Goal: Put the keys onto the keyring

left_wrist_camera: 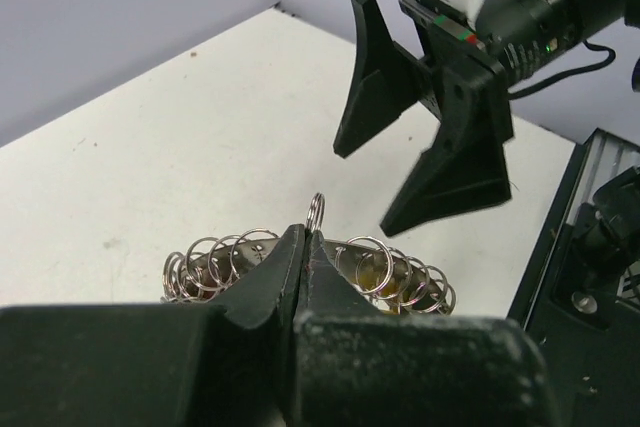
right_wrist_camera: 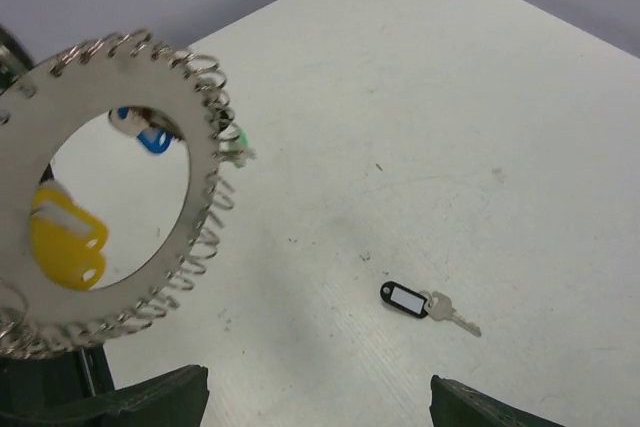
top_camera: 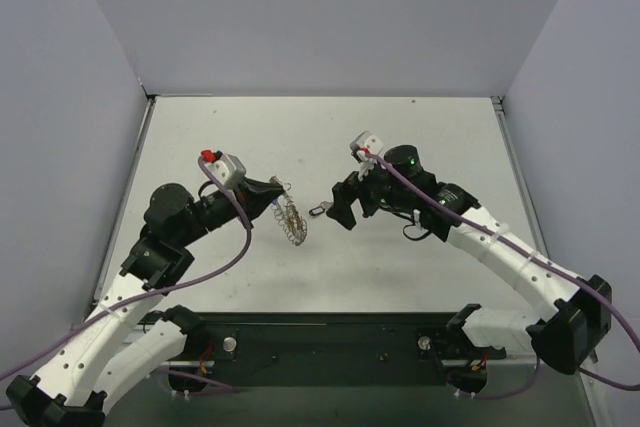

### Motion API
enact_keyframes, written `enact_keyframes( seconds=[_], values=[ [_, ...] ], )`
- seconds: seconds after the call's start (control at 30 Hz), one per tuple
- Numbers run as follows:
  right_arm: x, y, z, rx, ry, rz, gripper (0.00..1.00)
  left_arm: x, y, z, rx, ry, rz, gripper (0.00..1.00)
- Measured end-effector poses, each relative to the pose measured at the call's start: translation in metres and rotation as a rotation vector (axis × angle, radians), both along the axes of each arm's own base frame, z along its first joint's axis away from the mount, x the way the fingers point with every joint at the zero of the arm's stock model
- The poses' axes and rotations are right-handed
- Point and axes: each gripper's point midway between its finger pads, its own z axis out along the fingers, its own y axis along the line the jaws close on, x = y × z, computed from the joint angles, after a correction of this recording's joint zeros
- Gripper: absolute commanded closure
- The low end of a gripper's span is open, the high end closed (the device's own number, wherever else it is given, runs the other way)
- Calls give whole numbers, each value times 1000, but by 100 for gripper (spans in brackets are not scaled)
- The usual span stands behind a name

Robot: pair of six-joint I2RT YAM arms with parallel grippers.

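Silvery metal fills the left third of my right wrist view: the keyring (right_wrist_camera: pixel 110 72) is a flat disc with an open centre, and small split loops stand out all round its rim. My left gripper (left_wrist_camera: pixel 305 242) has its fingers pressed together on the edge of the keyring and holds it up off the table (right_wrist_camera: pixel 450 97), tilted on edge. A yellow tag (right_wrist_camera: pixel 65 237), a blue tag (right_wrist_camera: pixel 150 135) and a green tag (right_wrist_camera: pixel 235 142) show through or just past the keyring. They look hung on it, though I cannot see where they attach.

One black-tagged key (right_wrist_camera: pixel 420 302) lies flat on the table, apart from the keyring, on the side facing my right arm. My right gripper (right_wrist_camera: pixel 320 392) hovers close to the keyring with its fingers spread wide and nothing between them. The loose key sits just ahead of them.

I judge the step in hand to be picking up that key. I would come down with the fingers either side of the black tag, not the thin blade, since the tag gives a thicker, flatter hold and leaves the key's own small ring free. I would close slowly so the key does not skid towards the keyring, lift clear, then turn it so its ring meets one rim loop edge-on. I want the left arm steady, because any sway of the keyring will spoil the alignment.
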Motion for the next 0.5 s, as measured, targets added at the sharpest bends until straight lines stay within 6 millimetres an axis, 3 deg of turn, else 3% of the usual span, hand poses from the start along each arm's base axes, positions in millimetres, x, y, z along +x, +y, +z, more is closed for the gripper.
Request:
enact_keyframes(
  seconds=[0.17,0.27,0.37,0.43,0.5],
  values=[
    [43,4,-20,194,40,-158,0,19,12,-22,62,25,37,100],
    [49,2,-64,297,109,-238,0,31,19,-48,105,62,66,100],
    [56,3,-117,245,234,-310,0,40,24,-75,156,121,93,100],
    [67,5,-132,220,277,-344,0,45,28,-83,174,139,112,100],
    [97,9,-130,235,285,-385,0,51,35,-86,184,141,148,100]
  ],
)
